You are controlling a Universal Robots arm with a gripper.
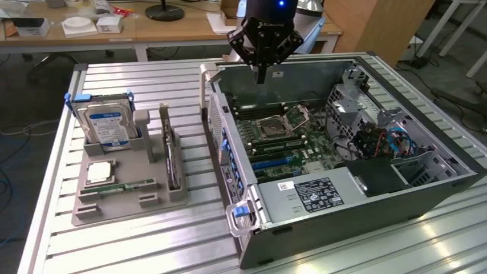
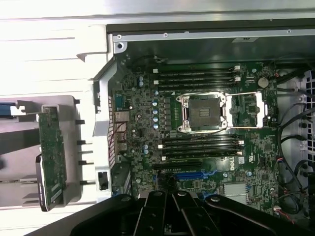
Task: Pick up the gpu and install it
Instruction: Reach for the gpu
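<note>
The gpu (image 1: 172, 155) is a thin dark card with a tan edge, standing on edge in a slot of the grey holder (image 1: 129, 197), to the exterior view's left of the open computer case (image 1: 343, 200). In the wrist view the gpu (image 2: 51, 157) shows its green board face beside the case wall. My gripper (image 1: 261, 77) hangs shut and empty above the far end of the case, well away from the card. In the wrist view, my gripper (image 2: 170, 204) is over the motherboard (image 2: 197, 128), near its blue slot (image 2: 189, 174).
The holder also carries a silver hard drive (image 1: 110, 127) with a blue-white label, a processor chip (image 1: 100, 172) and a green memory stick (image 1: 122, 186). Inside the case are cables and a drive cage (image 1: 380, 137). A wooden desk (image 1: 152, 25) stands behind the slatted metal table (image 1: 137, 245).
</note>
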